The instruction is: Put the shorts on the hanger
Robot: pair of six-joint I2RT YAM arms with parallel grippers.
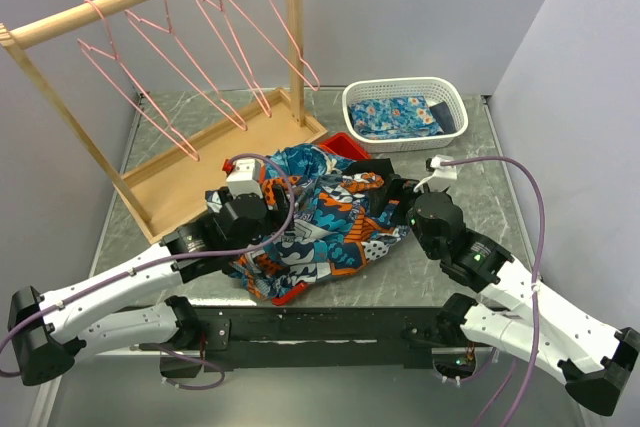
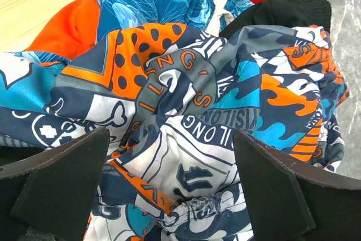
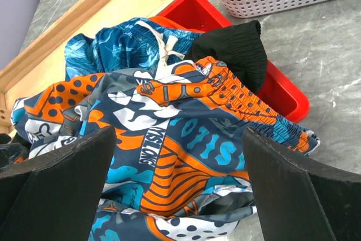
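The shorts (image 1: 322, 219) lie in a crumpled heap at the middle of the table, printed in navy, teal, orange and white. Both grippers hover just over them. In the left wrist view my left gripper (image 2: 171, 139) is open, its fingers either side of a white and navy fold of the shorts (image 2: 186, 100). My right gripper (image 3: 179, 139) is open too, straddling an orange striped patch of the shorts (image 3: 169, 117) below the elastic waistband. Several pink wire hangers, such as the hanger (image 1: 163, 19), hang from the wooden rail at the back left.
A wooden rack base (image 1: 190, 162) sits behind the heap. A red tray (image 3: 282, 91) holds a black garment (image 3: 234, 49) and a blue leaf-print garment (image 3: 124, 46). A white basket (image 1: 405, 112) with folded flowered blue cloth stands at the back right.
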